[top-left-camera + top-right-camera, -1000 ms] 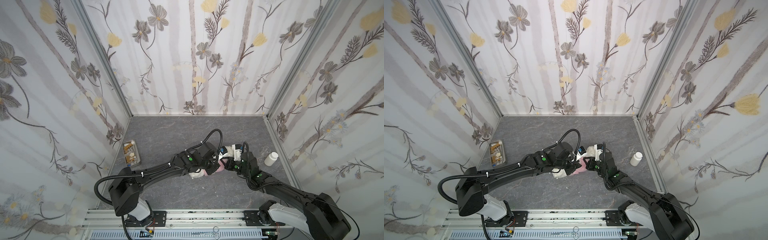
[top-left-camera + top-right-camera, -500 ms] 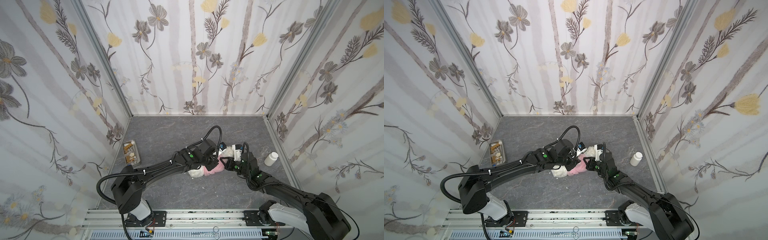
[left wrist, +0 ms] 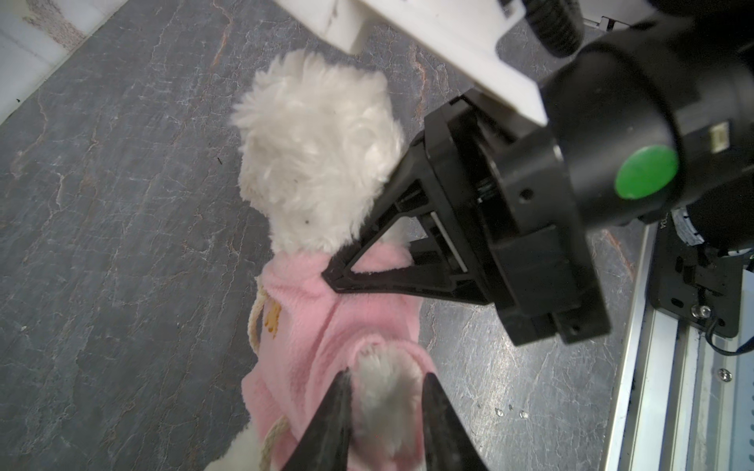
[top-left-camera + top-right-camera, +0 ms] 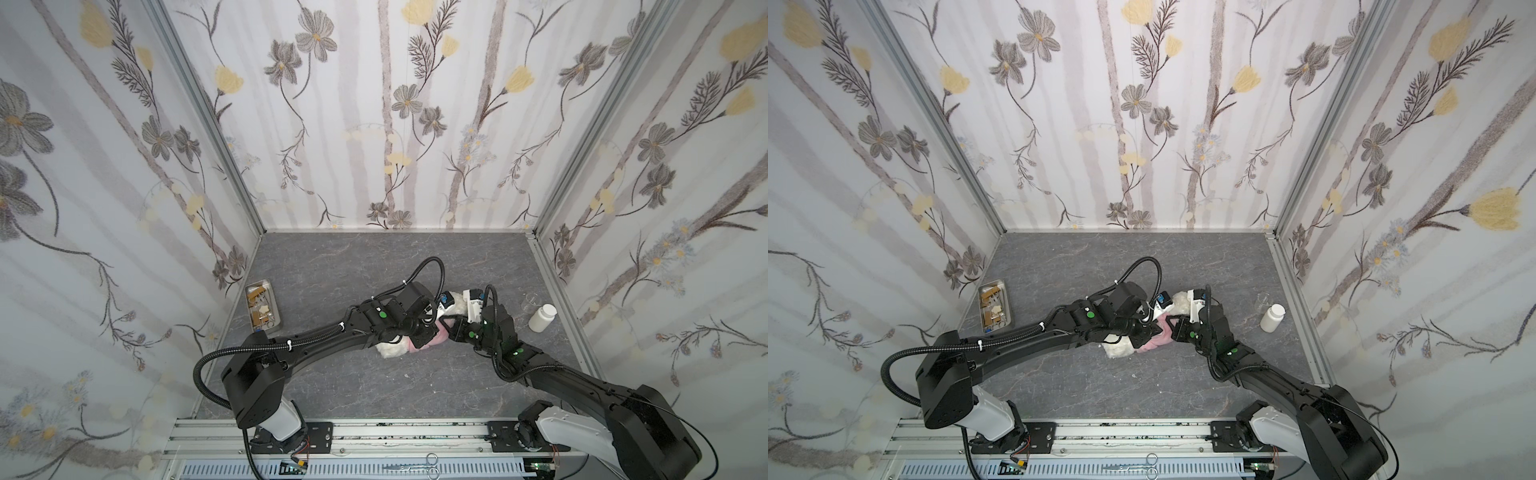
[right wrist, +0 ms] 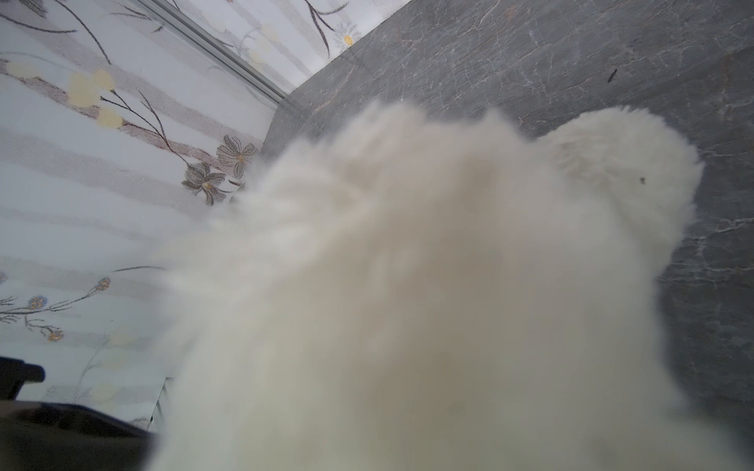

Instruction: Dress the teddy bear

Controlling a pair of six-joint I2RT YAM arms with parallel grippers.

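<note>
The teddy bear (image 3: pixel 318 151) lies on the grey floor, fluffy white, with a pink hoodie (image 3: pixel 338 318) over its body. In both top views only parts of it show between my two arms. My left gripper (image 3: pixel 387 407) is part open around a white paw sticking out of a pink sleeve. My right gripper (image 3: pixel 332 279) is shut on the pink hoodie's hem at the bear's lower end. In the right wrist view blurred white fur (image 5: pixel 408 285) fills the picture and hides those jaws.
A small metal tray (image 4: pixel 262 307) of bits stands by the left wall. A white bottle (image 4: pixel 542 318) and a small clear beaker (image 4: pixel 530 301) stand by the right wall. Scissors (image 4: pixel 415 457) lie on the front rail.
My left wrist has barely moved. The right arm has held still.
</note>
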